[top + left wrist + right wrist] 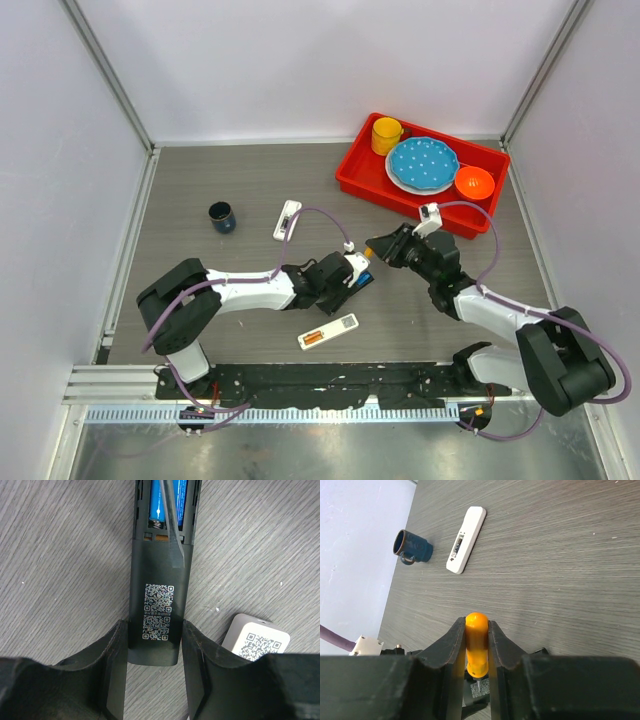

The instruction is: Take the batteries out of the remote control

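A black remote control lies back up on the table with its battery bay uncovered. My left gripper is shut on its near end, one finger on each side. Two bright blue batteries sit side by side in the bay, and a thin dark bar slants across them. In the top view the remote control is at mid-table with my left gripper on it. My right gripper is shut on an orange-handled screwdriver whose metal tip points down at the remote; from above, the right gripper hovers just right of it.
A white remote holding orange cells lies near the front, its corner beside my left fingers. Another white remote and a dark blue mug lie farther back left. A red tray with cup, plate and bowl stands back right.
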